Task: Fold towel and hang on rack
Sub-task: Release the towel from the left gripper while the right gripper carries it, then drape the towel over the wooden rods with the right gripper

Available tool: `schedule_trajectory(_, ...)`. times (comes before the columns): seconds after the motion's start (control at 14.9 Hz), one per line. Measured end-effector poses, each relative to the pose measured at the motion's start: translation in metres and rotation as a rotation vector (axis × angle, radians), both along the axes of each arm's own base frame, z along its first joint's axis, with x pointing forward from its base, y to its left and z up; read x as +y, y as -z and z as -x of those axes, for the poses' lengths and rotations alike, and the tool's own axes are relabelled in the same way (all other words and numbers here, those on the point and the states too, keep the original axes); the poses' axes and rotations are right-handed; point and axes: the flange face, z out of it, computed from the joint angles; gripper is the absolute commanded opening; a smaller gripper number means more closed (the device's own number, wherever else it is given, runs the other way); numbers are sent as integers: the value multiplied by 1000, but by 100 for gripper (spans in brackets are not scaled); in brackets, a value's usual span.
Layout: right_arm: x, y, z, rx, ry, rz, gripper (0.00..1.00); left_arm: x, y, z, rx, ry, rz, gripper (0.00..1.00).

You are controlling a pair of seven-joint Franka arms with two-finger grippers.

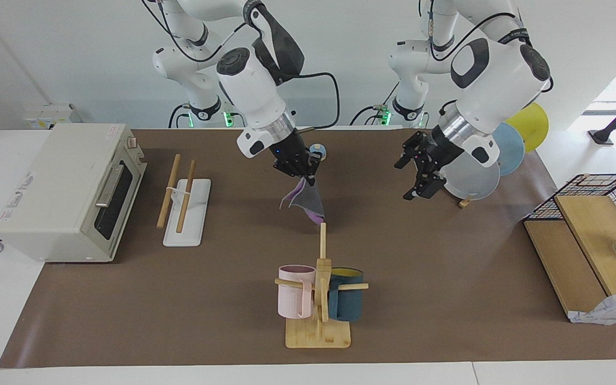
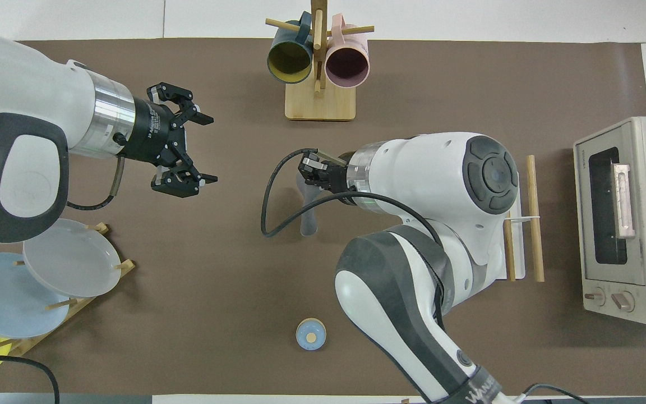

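The towel (image 1: 303, 203) hangs bunched and limp from the right jaws (image 1: 308, 175), which pinch its top, up in the air over the middle of the bench (image 1: 447, 299). Its lowest corner dangles over open bench, well away from the mug tree (image 1: 321, 289). The rack (image 1: 184, 199) sits well off toward the right arm's end, next to the toaster oven (image 1: 67, 190), with open brown bench between it and the jaws. The left jaws (image 1: 420, 179) hover spread wide, holding nothing, by the plate stand (image 2: 37, 280). From overhead the right arm hides part of the cloth and part of the rack, but that view shows a small round blue thing (image 2: 311, 334) plainly.
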Motion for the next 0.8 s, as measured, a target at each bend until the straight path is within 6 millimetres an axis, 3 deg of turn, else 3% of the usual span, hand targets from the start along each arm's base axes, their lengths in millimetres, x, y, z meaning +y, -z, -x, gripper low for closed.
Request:
schedule_trajectory(0.4,-127,-14,-3,103,-141,124,0,83,6,-13,-197,392,-118,100)
schedule_trajectory(0.6,-191,7,1,119,-197,173,0,97,7,-14,-270,651,-211,100)
schedule_trajectory(0.8,-230,17,2,114,-250,215,0,105,3,-14,-309,890,-300,100)
